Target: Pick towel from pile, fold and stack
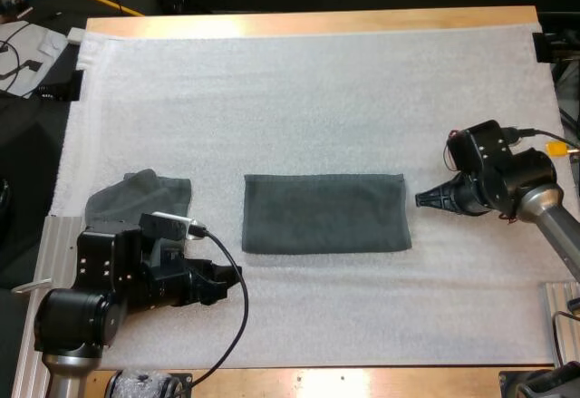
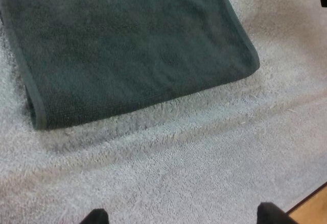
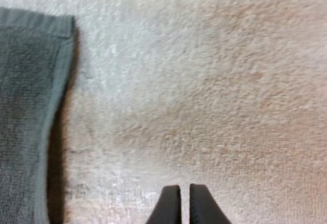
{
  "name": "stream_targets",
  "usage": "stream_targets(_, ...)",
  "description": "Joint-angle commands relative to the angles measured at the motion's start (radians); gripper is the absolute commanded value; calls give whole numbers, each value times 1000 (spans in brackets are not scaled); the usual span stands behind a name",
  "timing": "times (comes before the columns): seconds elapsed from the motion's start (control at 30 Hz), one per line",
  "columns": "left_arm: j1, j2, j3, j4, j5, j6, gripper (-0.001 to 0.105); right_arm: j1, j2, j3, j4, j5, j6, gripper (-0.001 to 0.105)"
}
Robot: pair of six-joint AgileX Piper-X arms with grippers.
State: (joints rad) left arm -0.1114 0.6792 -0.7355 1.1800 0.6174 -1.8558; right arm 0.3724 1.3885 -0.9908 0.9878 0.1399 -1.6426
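Folded towel point(image 1: 324, 213): dark grey-green, a flat neat rectangle in the middle of the white mat point(image 1: 299, 99). Crumpled towel point(image 1: 145, 197) lies apart to its left, partly covered by the left arm. Left gripper point(image 2: 184, 216) near the folded towel, fingers wide apart, holding nothing. Right gripper point(image 1: 422, 200) just beside the folded towel's right edge, fingers pressed together, empty.
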Motion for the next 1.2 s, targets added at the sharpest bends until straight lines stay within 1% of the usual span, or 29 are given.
stream_targets(0.0,-2,-3,-5,2,2,1,57,0,18,10,-65,-155,78,8)
stream_targets(0.07,-2,-5,-6,0,2,0,57,-5,23,10,-96,-198,112,24)
stream_targets(0.1,-3,-4,-7,1,2,-3,57,-11,26,10,-115,-226,126,36)
stream_targets(0.17,-2,-5,-6,1,4,-3,57,-23,38,12,-147,-281,145,55)
stream_targets(0.2,-2,-5,-7,1,3,-2,57,-33,45,13,-161,-310,153,61)
stream_targets(0.23,-1,-5,-7,2,3,-3,57,-41,55,13,-177,-338,162,63)
stream_targets(0.4,0,-5,-5,3,2,-1,57,-87,126,14,-222,-455,194,59)
stream_targets(0.6,1,-5,-6,5,0,0,57,-103,205,18,-262,-548,214,58)
stream_targets(0.67,0,-5,-6,5,0,0,57,-97,224,21,-279,-567,226,58)
stream_targets(0.8,-1,-4,-6,2,-1,2,57,-92,244,22,-291,-574,237,58)
stream_targets(1.0,0,-2,-6,-2,0,-1,57,-87,299,34,-355,-622,298,57)
stream_targets(1.17,-1,1,-6,-1,1,-1,57,-44,336,51,-394,-667,331,57)
